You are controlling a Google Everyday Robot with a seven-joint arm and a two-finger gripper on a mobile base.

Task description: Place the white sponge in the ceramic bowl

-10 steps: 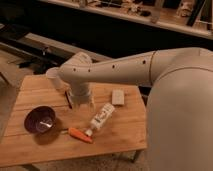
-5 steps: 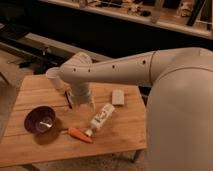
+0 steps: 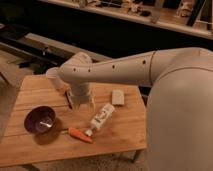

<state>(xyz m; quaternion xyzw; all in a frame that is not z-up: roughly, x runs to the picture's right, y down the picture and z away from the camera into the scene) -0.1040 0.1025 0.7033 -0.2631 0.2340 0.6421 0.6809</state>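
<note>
The white sponge [image 3: 118, 96] is a small off-white block lying flat on the wooden table [image 3: 125, 135], right of centre towards the far edge. The ceramic bowl [image 3: 40, 120] is dark purple with a pale glint inside and stands at the table's left. My gripper [image 3: 80, 102] hangs over the table's middle, between bowl and sponge, at the end of the white arm [image 3: 130, 67]. It is apart from the sponge, which lies to its right.
A white labelled bottle [image 3: 101, 117] lies on its side just right of the gripper. An orange carrot [image 3: 80, 134] lies in front of it. A pale translucent cup [image 3: 52, 76] stands at the far left, partly behind the arm. My white body [image 3: 185, 120] fills the right side.
</note>
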